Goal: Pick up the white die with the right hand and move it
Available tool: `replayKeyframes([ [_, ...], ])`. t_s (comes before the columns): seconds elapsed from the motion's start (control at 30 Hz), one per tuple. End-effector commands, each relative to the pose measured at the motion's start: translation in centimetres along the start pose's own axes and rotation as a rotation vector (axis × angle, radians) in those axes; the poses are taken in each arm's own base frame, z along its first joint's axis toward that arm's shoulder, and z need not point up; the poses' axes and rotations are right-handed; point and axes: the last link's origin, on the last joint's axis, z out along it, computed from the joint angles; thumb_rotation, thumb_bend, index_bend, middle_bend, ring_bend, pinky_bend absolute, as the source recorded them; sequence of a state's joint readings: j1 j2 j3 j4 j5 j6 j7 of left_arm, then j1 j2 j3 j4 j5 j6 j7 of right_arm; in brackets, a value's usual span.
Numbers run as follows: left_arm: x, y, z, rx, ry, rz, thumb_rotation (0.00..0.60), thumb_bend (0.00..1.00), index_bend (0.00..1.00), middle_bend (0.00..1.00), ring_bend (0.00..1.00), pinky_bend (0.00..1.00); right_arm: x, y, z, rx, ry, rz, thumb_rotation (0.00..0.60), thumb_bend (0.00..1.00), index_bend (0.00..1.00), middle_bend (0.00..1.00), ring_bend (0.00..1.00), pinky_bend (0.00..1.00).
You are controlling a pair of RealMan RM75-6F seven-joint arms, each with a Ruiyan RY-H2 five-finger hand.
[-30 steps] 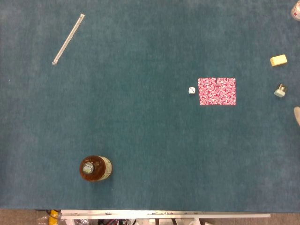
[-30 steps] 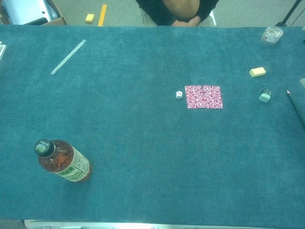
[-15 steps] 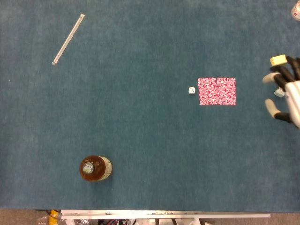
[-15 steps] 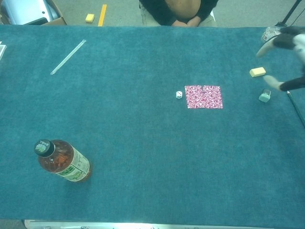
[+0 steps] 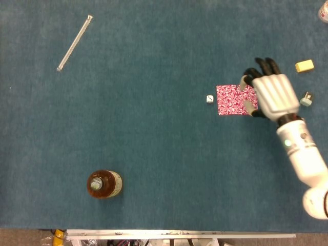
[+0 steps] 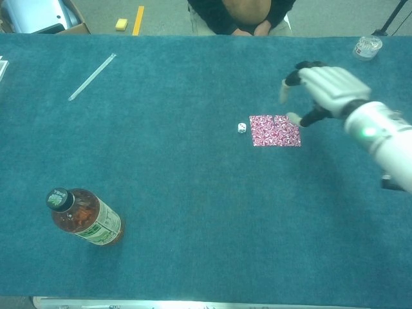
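Observation:
The white die (image 5: pixel 209 99) (image 6: pixel 241 128) lies on the teal cloth just left of a red-and-white patterned card (image 5: pixel 231 100) (image 6: pixel 273 131). My right hand (image 5: pixel 269 93) (image 6: pixel 318 92) hovers over the card's right edge, to the right of the die and apart from it. Its fingers are spread and hold nothing. My left hand shows in neither view.
A tea bottle (image 5: pixel 104 184) (image 6: pixel 84 216) stands at the near left. A clear rod (image 5: pixel 75 42) (image 6: pixel 92 76) lies at the far left. A yellow eraser (image 5: pixel 304 65) and a small green-capped item (image 5: pixel 306 99) sit right of the hand. A glass jar (image 6: pixel 367 46) stands at the far right.
My right hand has come in from the right edge, moving left past the eraser to a spot above the card's right side. The die has not moved.

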State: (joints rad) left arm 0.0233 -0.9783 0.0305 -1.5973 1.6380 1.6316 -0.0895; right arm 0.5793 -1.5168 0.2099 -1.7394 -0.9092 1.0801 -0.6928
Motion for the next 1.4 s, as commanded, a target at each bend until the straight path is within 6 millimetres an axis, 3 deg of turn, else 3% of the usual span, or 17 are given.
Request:
replayKeyframes([
  [0.03,0.0,0.0,-0.1,0.001,0.000,0.000,0.600,0.44,0.24,0.18,0.04,0.05,-0.6,-1.3,1.4,0.004,-0.009,-0.026,0.600,0.31,0.44,0.28,0.01,0.00],
  [0.3,0.1,-0.1,-0.3,0.002,0.004,-0.004,0.600,0.44,0.27,0.18,0.04,0.05,-2.0,-3.6,3.5,0.019,-0.041,-0.063,0.600,0.24,0.45,0.28,0.01,0.00],
  [0.73,0.1,-0.4,-0.3,0.010,0.007,-0.011,0.600,0.44,0.27,0.18,0.04,0.05,-4.7,-6.6,5.6,0.042,-0.059,-0.175,0.600,0.23,0.46,0.28,0.01,0.00],
  [1.4,-0.2,-0.9,-0.1,0.017,0.001,-0.015,0.600,0.44,0.27,0.18,0.04,0.05,-5.2,-6.7,6.6,0.012,-0.052,-0.207,0.600,0.23,0.49,0.28,0.01,0.00],
])
